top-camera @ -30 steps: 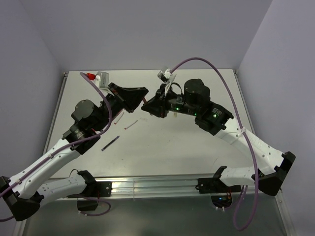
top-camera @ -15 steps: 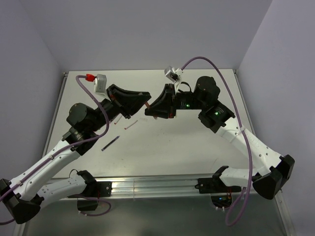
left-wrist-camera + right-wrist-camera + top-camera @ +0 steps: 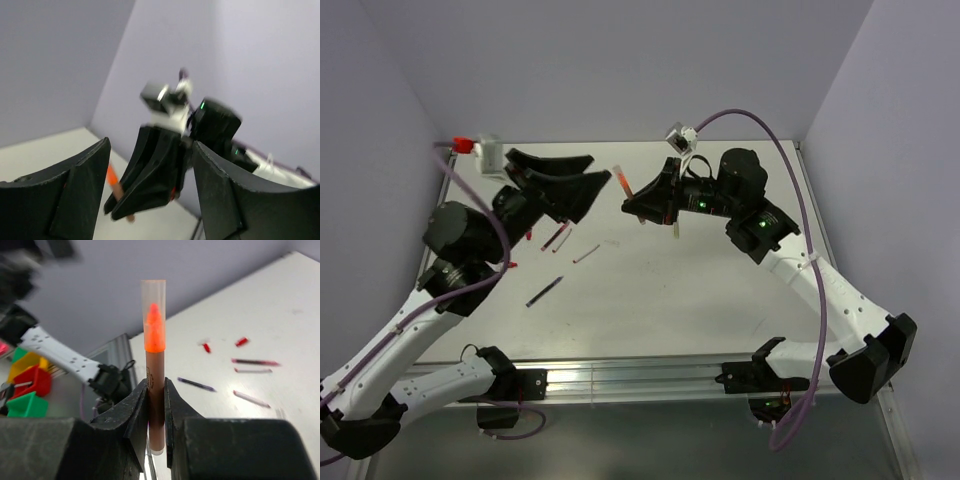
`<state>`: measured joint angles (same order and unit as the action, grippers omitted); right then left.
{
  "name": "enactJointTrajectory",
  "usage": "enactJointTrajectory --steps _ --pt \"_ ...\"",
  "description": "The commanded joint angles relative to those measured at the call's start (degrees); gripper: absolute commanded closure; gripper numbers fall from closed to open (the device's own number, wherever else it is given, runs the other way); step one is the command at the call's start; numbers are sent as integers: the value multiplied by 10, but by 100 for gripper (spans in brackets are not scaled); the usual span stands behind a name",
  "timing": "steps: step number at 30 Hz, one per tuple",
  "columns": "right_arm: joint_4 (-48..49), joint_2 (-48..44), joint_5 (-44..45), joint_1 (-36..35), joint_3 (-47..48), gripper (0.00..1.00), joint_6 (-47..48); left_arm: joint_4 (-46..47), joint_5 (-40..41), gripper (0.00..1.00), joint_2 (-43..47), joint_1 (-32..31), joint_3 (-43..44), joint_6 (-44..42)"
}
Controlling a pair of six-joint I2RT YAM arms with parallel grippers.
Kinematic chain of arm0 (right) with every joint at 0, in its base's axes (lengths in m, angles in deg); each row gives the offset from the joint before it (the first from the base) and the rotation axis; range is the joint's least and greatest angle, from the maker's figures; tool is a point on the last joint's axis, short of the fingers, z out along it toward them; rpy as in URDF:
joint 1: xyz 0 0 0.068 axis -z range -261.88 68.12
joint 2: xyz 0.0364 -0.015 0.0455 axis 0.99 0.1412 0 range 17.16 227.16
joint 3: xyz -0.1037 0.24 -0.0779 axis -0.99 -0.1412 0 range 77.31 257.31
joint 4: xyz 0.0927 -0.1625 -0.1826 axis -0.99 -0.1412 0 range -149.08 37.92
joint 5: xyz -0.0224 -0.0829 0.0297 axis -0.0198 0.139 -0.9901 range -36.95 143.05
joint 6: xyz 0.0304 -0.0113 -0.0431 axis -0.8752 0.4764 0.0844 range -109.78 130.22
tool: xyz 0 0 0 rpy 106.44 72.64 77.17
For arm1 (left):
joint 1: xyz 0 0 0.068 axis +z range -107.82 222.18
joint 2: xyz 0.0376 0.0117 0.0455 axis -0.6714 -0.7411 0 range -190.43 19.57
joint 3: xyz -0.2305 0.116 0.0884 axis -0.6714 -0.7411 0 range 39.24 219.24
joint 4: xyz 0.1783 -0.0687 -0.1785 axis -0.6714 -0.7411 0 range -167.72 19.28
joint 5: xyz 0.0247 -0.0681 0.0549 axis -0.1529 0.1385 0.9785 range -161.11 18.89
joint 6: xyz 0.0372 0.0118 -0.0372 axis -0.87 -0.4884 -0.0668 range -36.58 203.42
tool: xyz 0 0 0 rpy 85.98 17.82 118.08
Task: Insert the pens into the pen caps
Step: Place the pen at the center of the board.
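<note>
Lavender walls (image 3: 620,70) close in a pale table (image 3: 700,290) on three sides. A metal rail (image 3: 640,375) runs along its near edge beside the arm bases. Two purple cables (image 3: 790,200) loop above the arms, one for each.

Six pens show in all, one of them a pale yellowish pen on the table behind the right gripper. Four lie flat on the left half of the table. A dark red pen (image 3: 255,361) has a pale pen (image 3: 253,370) just beside it and roughly parallel. A pinkish pen (image 3: 251,398) lies near that pair, and a dark pen (image 3: 195,384) lies apart from them, closer to the rail. The sixth, a brown pen (image 3: 155,365), is off the table. The right gripper (image 3: 156,395) has its fingers pinched tight on the barrel and holds it upright in its own camera's view.

Three caps can be counted. A clear cap (image 3: 153,295) sits over the orange tip of the brown pen. A red cap (image 3: 206,347) and a second red cap (image 3: 241,341) lie loose on the table, apart from each other and near the dark red pen.

The left gripper (image 3: 588,170) hangs over the far left of the table with its fingers spread wide and nothing between them. It faces the right gripper, and the capped tip stands between the two.
</note>
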<state>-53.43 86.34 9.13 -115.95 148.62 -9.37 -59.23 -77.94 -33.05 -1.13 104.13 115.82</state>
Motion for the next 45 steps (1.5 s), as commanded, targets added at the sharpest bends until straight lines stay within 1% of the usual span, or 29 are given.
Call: enactJointTrajectory --steps 1,3,4,6,7,8,10,13,16,17,19,20,22,23,26,29,31,34,45 --pt "-59 -5 94 7 0 100 25 -21 116 28 31 3 70 -40" --pt "-77 3 123 8 -4 100 33 -58 165 24 31 4 86 -43" --pt "-91 9 153 10 -5 100 34 -101 204 24 29 4 90 -42" --pt "-112 29 209 15 1 100 27 -144 226 24 23 4 98 -31" --pt "-133 37 267 19 3 100 22 -181 229 25 23 5 97 -17" --pt "-146 46 301 26 7 100 9 -191 227 25 23 5 85 -9" --pt "-166 78 344 58 7 100 -6 -213 215 25 30 5 70 0" --pt "-165 120 357 119 -13 100 -39 -250 206 25 38 6 37 13" --pt "-169 160 395 156 -16 100 -38 -272 198 25 52 9 9 10" --pt "-174 189 411 162 -12 100 -33 -276 196 25 53 9 0 10" --pt "-174 226 415 182 -6 100 -28 -279 193 25 60 10 -9 8" --pt "-176 263 420 189 5 100 -22 -279 189 25 63 11 -17 7" --pt "-184 297 425 201 18 100 -22 -273 180 25 67 12 -25 1" --pt "-187 329 427 204 29 100 -23 -274 176 25 66 13 -26 1" --pt "-193 373 437 207 46 100 -27 -274 169 26 62 14 -29 -8" --pt "-187 393 438 207 58 100 -29 -270 168 26 60 16 -36 -16" --pt "-202 417 465 207 82 100 -26 -266 165 26 59 19 -41 -20" --pt "-218 441 480 206 96 98 -23 -265 157 26 56 24 -44 -23" --pt "-238 472 505 204 112 87 -12 -255 124 26 42 45 -58 -23"
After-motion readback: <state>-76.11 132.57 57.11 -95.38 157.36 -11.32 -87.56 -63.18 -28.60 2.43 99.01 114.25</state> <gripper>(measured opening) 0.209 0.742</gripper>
